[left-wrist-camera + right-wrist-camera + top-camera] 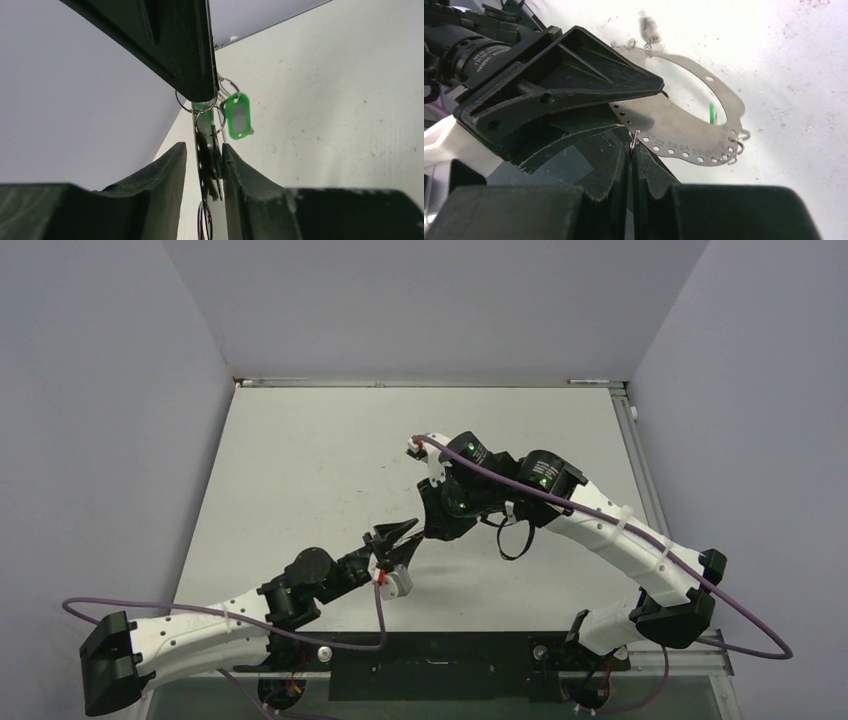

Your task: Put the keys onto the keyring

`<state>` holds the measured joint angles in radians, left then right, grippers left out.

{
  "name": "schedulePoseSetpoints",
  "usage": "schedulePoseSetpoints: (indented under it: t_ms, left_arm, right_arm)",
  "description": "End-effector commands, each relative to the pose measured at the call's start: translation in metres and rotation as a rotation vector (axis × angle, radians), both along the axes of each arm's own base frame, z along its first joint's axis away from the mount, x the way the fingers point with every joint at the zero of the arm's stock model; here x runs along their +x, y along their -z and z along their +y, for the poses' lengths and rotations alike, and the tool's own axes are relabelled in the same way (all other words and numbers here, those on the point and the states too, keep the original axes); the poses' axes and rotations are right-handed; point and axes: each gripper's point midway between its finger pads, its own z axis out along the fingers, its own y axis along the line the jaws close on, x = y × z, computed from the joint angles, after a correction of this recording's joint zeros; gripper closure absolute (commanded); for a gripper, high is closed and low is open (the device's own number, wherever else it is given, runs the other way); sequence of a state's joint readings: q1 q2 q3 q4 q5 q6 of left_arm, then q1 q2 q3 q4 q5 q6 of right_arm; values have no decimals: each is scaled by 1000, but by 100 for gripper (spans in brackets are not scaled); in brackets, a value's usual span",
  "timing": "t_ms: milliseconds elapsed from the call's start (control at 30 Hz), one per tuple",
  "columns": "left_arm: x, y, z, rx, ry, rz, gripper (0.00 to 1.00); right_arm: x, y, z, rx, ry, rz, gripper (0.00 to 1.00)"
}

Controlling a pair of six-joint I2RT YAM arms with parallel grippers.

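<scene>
Tiny silvery piece (634, 141) pinched between right gripper's (631, 150) tips, at perforated plate (679, 131) straddled by left gripper's (204, 147) parted fingers; threading judged unfinished.

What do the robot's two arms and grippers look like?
The left arm and right arm have white shells, black joints and purple cables. The right arm's joints show green lights. The left gripper and right gripper have black, wedge-shaped fingers.

A big flat white table (300, 460) fills the middle. It has little dark specks (372, 152) on it. Plain grey walls (100, 390) stand on 3 sides. A thin metal strip (430, 383) runs along the far edge. 1 small green plastic tag (236, 116) with a grey window hangs above the table.
</scene>
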<state>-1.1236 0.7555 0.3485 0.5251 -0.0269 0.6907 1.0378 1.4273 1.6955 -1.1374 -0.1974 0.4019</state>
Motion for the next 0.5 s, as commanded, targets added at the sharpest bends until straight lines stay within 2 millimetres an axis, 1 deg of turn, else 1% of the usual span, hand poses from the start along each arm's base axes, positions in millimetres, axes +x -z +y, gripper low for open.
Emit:
schedulePoseSetpoints:
  t_ms: [0, 33, 100, 167, 233, 300, 367, 400, 467]
  left_arm:
    - [5, -6, 5, -13, -47, -4, 65]
    - [3, -5, 5, -9, -44, -1, 58]
    - [1, -2, 4, 6, -40, 20, 42]
    - [-4, 2, 3, 29, -32, 57, 31]
    - [-11, 5, 2, 53, -21, 97, 25]
    - [-18, 8, 2, 84, -23, 162, 19]
    - [-23, 9, 5, 115, -47, 241, 15]
    - [-25, 7, 7, 107, -69, 305, 13]
    - [-28, 11, 16, 128, -119, 422, 5]
  right_arm:
    - [3, -31, 5, 146, -3, -4, 95]
    - [7, -32, 5, 163, 5, -7, 95]
    - [17, -34, 4, 182, 40, -30, 95]
    - [30, -35, 1, 201, 92, -58, 95]
    - [46, -32, -5, 207, 154, -85, 95]
    - [64, -22, -15, 193, 238, -108, 95]
    - [79, -13, -22, 201, 298, -119, 95]
    - [86, -6, -26, 200, 335, -123, 95]
    - [98, 9, -29, 209, 387, -121, 95]
